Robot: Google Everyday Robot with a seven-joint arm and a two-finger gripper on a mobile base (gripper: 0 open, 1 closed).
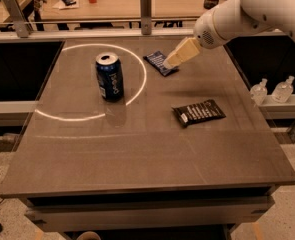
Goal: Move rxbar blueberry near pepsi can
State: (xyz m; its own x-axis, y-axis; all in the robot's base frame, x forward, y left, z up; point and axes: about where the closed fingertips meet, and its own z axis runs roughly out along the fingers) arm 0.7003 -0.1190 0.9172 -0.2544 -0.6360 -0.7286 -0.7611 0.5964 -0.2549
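The rxbar blueberry [157, 62], a small flat dark-blue wrapper with pale print, lies on the table [137, 149] at the back centre. The pepsi can [110, 77] stands upright to its left, blue with a silver top. My gripper [170, 64], on a white arm coming in from the upper right, has its tan fingers pointing down-left, with the tip over the bar's right end.
A longer black wrapper with white print [198, 112] lies right of centre. A white light ring [137, 74] curves around the can. Two small clear bottles [272, 90] stand off the table's right edge. A rail and another table run behind.
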